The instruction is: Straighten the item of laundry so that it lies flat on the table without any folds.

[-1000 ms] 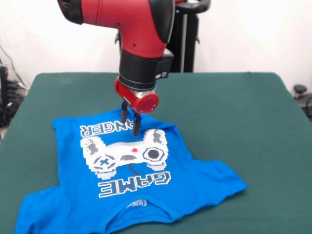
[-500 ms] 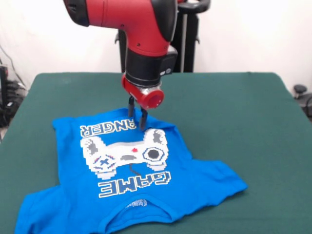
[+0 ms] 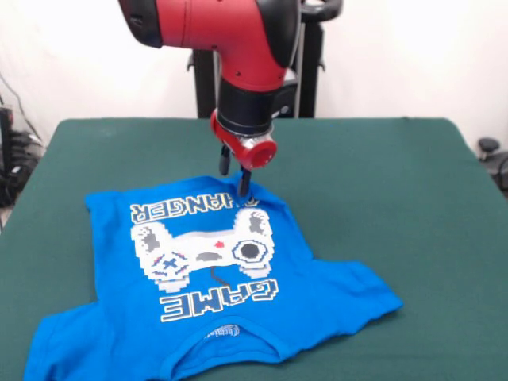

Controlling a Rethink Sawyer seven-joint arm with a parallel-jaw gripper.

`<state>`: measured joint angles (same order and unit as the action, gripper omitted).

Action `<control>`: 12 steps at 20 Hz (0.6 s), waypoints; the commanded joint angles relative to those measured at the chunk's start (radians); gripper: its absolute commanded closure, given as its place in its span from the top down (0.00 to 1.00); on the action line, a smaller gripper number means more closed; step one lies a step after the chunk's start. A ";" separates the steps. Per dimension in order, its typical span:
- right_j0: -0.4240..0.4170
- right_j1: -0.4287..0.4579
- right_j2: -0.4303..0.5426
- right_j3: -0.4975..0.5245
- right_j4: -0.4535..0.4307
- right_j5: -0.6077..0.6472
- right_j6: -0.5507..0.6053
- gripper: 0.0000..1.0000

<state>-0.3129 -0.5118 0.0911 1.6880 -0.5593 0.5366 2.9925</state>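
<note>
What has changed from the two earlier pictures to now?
The hand sank slightly and moved toward the picture's right and the shirt's far hem, off the controller print. It gripped and released nothing visible. The blue T-shirt stayed as it lay, sleeve and far hem still folded, on the green table.

The small bright blue T-shirt (image 3: 214, 286) runs off the bottom picture edge at its lower left sleeve. The red and black robot arm (image 3: 230, 40) is cut off at the top, and hides part of the white lettering.
</note>
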 commanded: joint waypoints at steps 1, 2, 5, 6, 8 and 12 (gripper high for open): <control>0.009 0.105 0.105 0.071 0.071 0.134 -0.118 1.00; 0.004 0.104 0.113 0.074 0.080 0.145 -0.122 1.00; -0.021 0.102 0.146 0.088 0.112 0.182 -0.155 1.00; -0.036 0.103 0.163 0.095 0.125 0.195 -0.172 1.00; -0.063 0.103 0.196 0.110 0.150 0.221 -0.197 1.00; -0.111 0.118 0.263 0.130 0.179 0.231 -0.227 1.00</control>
<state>-0.4043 -0.4676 0.1817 1.7237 -0.4526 0.6619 2.9925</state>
